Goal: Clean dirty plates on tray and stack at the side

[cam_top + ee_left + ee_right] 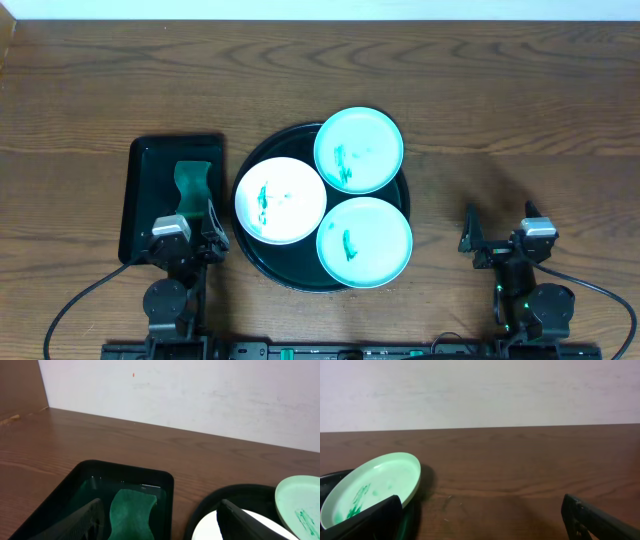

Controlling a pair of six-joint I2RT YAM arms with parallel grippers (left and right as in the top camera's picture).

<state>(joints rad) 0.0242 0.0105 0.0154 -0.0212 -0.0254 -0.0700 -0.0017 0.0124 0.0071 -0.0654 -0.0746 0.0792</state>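
Nearest, the left gripper (188,232) and right gripper (498,228) both gape wide, grasping nothing. Past them, the large round black rimmed tray (280,268) holds a white round plate (280,200) and two pale turquoise round plates (364,241) (358,150), all green-smeared. Left, a rectangular black tray (145,190) holds a green sponge (192,180)

No legible text, labels, brands or numbers in any view. The only marks are green smears on the white plate (280,200), the far turquoise plate (358,150) and the near turquoise plate (364,241), and they're not characters. There's a tiny red dot (133,375) on the wall (210,395), too small to read.
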